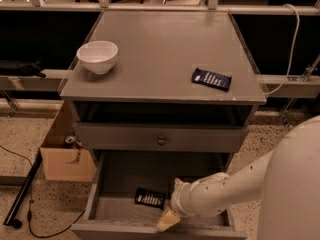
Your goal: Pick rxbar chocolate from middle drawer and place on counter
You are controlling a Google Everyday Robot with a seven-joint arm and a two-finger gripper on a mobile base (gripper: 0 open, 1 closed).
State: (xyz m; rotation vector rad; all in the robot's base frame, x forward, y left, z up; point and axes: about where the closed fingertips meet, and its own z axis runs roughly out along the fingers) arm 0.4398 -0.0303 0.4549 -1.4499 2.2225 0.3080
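Chocolate bar [150, 198] flat on middle drawer [94, 196] bottom, near front, long axis roughly left-right. Gripper [167, 219] just beside its right end, at front wall; spread or pressed together: can't tell.

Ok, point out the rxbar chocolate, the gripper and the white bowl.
rxbar chocolate [150, 198]: camera view, middle of the black wrapper.
gripper [167, 219]: camera view, pale tip, inside the middle drawer [120, 184] near its front.
white bowl [97, 60]: camera view, its outer wall.
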